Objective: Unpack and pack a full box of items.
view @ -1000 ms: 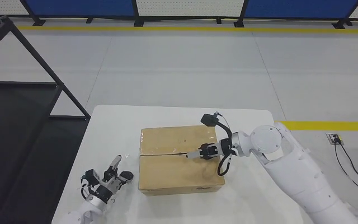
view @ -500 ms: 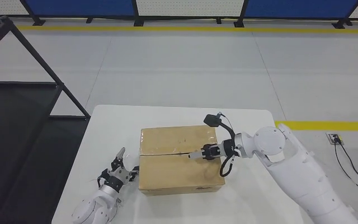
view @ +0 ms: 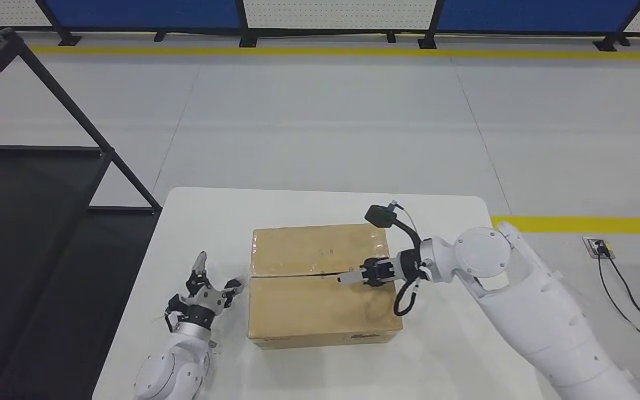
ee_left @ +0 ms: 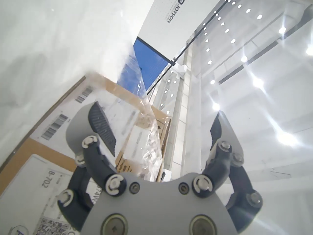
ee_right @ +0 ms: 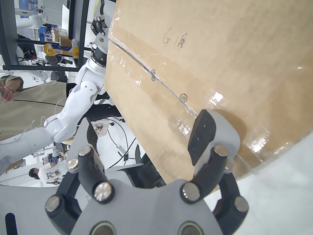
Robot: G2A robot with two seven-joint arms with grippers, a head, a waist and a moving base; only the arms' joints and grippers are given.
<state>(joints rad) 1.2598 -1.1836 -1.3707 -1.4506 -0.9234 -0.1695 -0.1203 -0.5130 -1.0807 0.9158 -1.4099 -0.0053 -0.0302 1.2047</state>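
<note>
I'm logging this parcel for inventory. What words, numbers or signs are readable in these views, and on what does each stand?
"G 1" plus a scribble: handwritten mark on the box top.
"8-702": white label on the box's side.
Barcode label: print too small to read.
Circled stamps on the tape and the word on the white panel: brand marks, not quoted.

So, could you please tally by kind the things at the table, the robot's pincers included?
Cardboard box: 1
Table: 1
Pincers: 2 (left pincer, right pincer)
Total: 4
</note>
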